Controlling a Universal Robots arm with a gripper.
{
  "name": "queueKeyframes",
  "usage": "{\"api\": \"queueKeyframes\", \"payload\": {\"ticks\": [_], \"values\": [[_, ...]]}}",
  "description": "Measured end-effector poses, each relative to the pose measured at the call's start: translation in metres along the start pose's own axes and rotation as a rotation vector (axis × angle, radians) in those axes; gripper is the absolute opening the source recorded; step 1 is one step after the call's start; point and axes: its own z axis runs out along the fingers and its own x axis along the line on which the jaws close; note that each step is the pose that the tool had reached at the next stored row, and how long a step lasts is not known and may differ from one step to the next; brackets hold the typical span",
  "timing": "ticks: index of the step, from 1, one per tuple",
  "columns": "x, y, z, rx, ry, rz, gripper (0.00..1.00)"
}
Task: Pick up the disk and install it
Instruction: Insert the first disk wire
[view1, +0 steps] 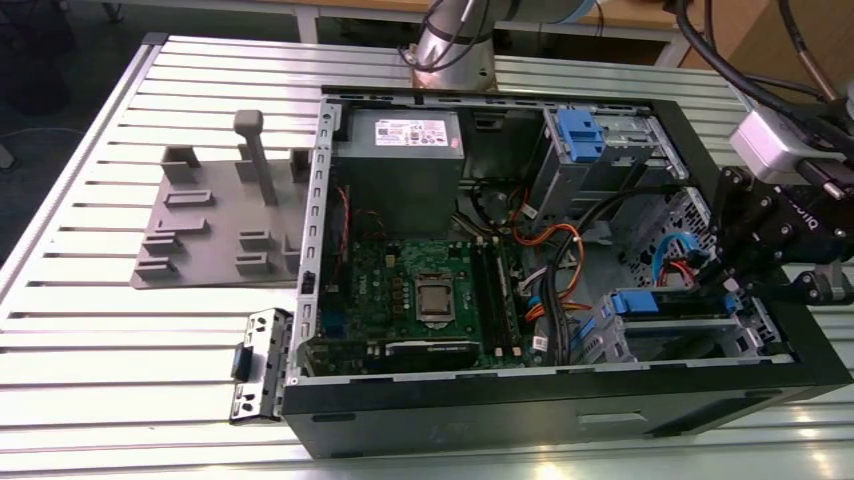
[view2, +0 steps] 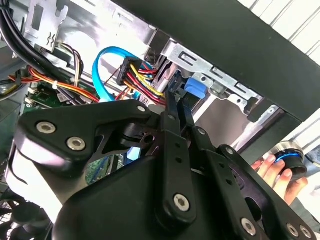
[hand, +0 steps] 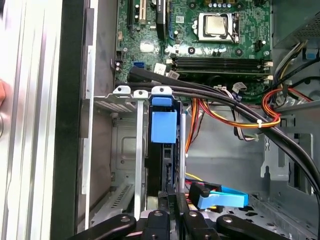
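- The gripper (hand: 172, 200) has its fingers pressed together on the edge of the disk (hand: 163, 150), which stands on edge in the drive cage (hand: 125, 100) of the open computer case (view1: 534, 420).
- Risk, as a judgement: nearby cables (hand: 225, 107) could snag, or the disk could jam if tilted.
- The case lies on a slatted metal table (view1: 120, 330); a hand (view2: 272, 172) waits beside it.

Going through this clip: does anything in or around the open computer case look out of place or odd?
One thing stands out: in the second wrist view, a person's hand holding a round knob sits just outside the computer case, close to the gripper. Inside, the disk stands in its bay and nothing looks damaged.
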Motion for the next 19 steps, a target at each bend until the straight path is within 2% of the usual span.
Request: {"api": "queueKeyframes", "payload": {"ticks": [5, 13, 15, 16, 17, 19], "values": [[-0.0002, 0.0032, 0.0042, 0.0, 0.0001, 0.0, 0.17], [-0.0003, 0.0031, 0.0068, 0.0, 0.0003, 0.0, 0.17], [-0.0003, 0.0031, 0.0078, -0.0002, -0.0014, 0.0, 0.18], [-0.0003, 0.0031, 0.0077, -0.0001, -0.0011, 0.0, 0.18], [-0.0003, 0.0031, 0.0073, 0.0, -0.0003, 0.0, 0.25], [-0.0002, 0.003, 0.0068, 0.0, 0.0004, 0.0, 0.25]]}}
